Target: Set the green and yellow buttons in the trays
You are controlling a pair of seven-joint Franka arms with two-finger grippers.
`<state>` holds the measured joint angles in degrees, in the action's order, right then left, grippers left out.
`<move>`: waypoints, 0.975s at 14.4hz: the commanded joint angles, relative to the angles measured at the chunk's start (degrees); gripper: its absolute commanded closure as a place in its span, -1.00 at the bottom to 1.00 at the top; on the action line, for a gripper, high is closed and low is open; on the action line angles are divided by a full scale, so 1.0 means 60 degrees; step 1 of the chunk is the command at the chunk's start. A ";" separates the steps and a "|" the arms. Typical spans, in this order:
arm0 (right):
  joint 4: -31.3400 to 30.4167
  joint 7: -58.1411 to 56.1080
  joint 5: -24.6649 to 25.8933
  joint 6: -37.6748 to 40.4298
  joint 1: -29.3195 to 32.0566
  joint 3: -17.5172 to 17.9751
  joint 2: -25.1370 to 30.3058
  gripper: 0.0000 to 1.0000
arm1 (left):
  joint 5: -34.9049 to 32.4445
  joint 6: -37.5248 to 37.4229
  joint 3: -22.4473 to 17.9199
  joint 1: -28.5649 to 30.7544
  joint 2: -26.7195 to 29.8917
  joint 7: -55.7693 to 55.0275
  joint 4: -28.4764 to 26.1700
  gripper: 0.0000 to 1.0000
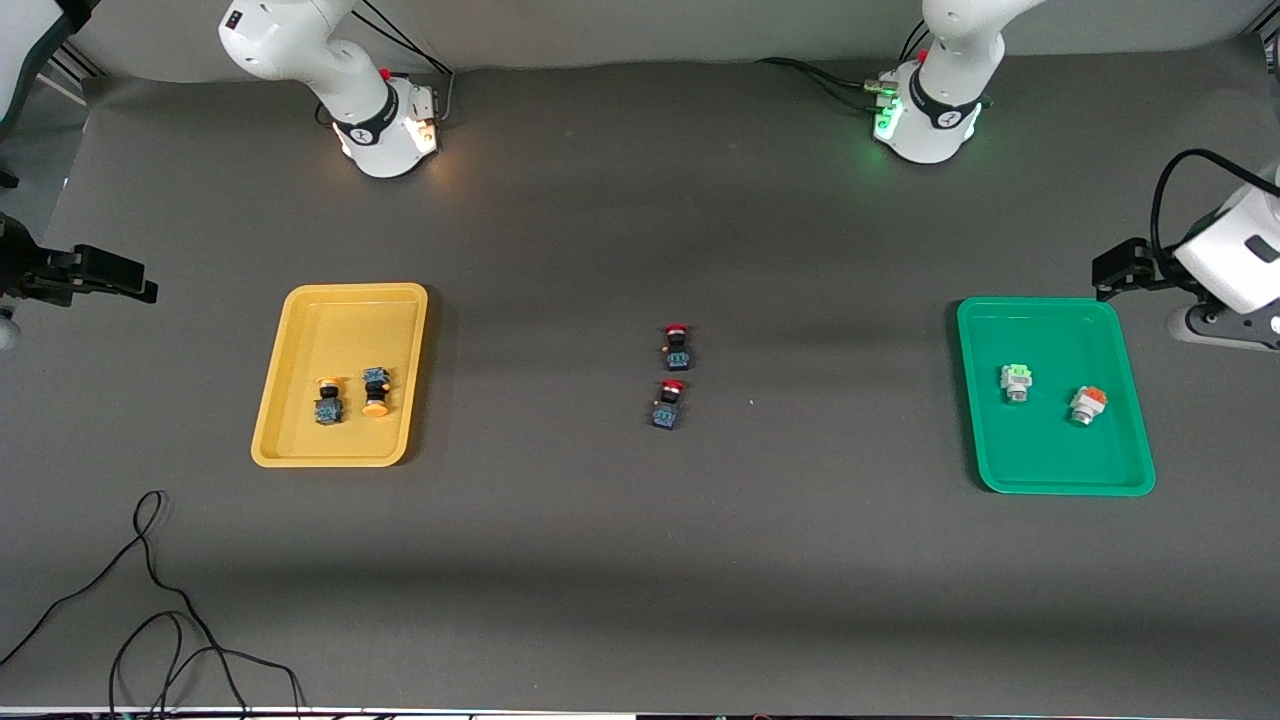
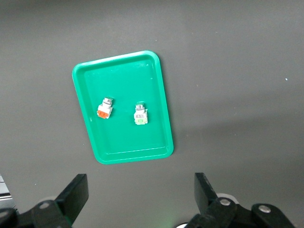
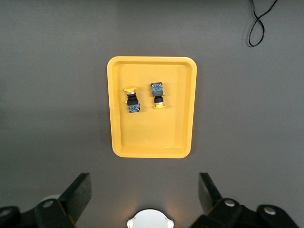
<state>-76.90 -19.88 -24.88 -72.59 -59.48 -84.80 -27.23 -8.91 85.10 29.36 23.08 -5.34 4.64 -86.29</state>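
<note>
The yellow tray (image 1: pixel 300 330) lies toward the right arm's end of the table and holds two yellow-capped switches (image 1: pixel 327 398) (image 1: pixel 375 391). They also show in the right wrist view (image 3: pixel 131 98) (image 3: pixel 157 94). The green tray (image 1: pixel 1050 450) lies toward the left arm's end. It holds a green-topped white switch (image 1: pixel 1016 381) (image 2: pixel 140 114) and an orange-topped white switch (image 1: pixel 1087 404) (image 2: pixel 105 108). My left gripper (image 2: pixel 140 183) is open and empty, high over the table beside the green tray (image 2: pixel 123 76). My right gripper (image 3: pixel 144 183) is open and empty, high beside the yellow tray (image 3: pixel 152 142).
Two red-capped black-blue switches (image 1: pixel 677 347) (image 1: pixel 669 403) lie on the grey mat at the middle of the table. A black cable (image 1: pixel 150 600) loops near the front camera at the right arm's end. The right arm's base (image 3: pixel 149 219) shows under its gripper.
</note>
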 commanded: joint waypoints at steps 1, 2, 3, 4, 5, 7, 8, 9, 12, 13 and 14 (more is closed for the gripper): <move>0.0189 0.0120 0.0118 0.0203 0.0099 0.0027 0.0114 -0.99 | 0.0529 -0.0092 -0.3430 -0.3264 0.0114 -0.0055 0.0085 -0.99; 0.0189 0.0134 0.0147 0.0203 0.0085 0.0027 0.0099 -0.99 | 0.0706 -0.0063 -0.4328 -0.4073 0.0129 -0.0055 0.0085 -0.99; 0.0189 0.0178 0.0161 0.0203 0.0012 0.0027 0.0099 -0.99 | 0.0780 -0.0019 -0.4787 -0.4560 0.0129 -0.0055 0.0085 -0.99; 0.0189 0.0236 0.0162 0.0203 0.0026 0.0056 0.0099 -0.99 | 0.0854 -0.0004 -0.4878 -0.4710 0.0129 -0.0069 0.0085 -0.99; 0.0204 0.0266 0.0162 0.0203 0.0156 0.0331 0.0143 -0.99 | 0.0898 0.0011 -0.4879 -0.4755 0.0143 -0.0070 0.0085 -0.99; 0.0335 0.0281 0.0220 0.0218 0.0944 0.1121 0.0318 -0.99 | 0.0884 0.0025 -0.4937 -0.4974 0.0187 -0.0084 0.0085 -0.99; 0.0510 0.0310 0.0409 0.0290 0.1369 0.1662 0.0493 -0.99 | 0.0898 0.0025 -0.5126 -0.5120 0.0217 -0.0099 0.0085 -0.99; 0.0628 0.0310 0.0759 0.0335 0.1881 0.2305 0.0640 -0.99 | 0.0898 0.0011 -0.5317 -0.5325 0.0275 -0.0084 0.0085 -0.99; 0.0819 0.0688 0.2120 0.0364 0.3654 0.5100 0.1619 -0.99 | 0.0928 -0.0076 -0.5450 -0.5283 0.0378 -0.0055 0.0099 -0.99; 0.0761 0.1184 0.2414 0.0364 0.4036 0.5849 0.1913 -0.99 | 0.0928 -0.0150 -0.5479 -0.5239 0.0480 -0.0055 0.0070 -0.99; 0.0717 0.1523 0.2606 0.0364 0.4373 0.6495 0.2075 -0.99 | 0.0913 -0.0179 -0.5567 -0.5239 0.0582 -0.0055 0.0012 -0.99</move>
<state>-72.53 -16.10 -12.91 -71.56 -36.61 -53.98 -19.47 -4.04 85.09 -2.43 -7.43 -3.75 4.63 -85.65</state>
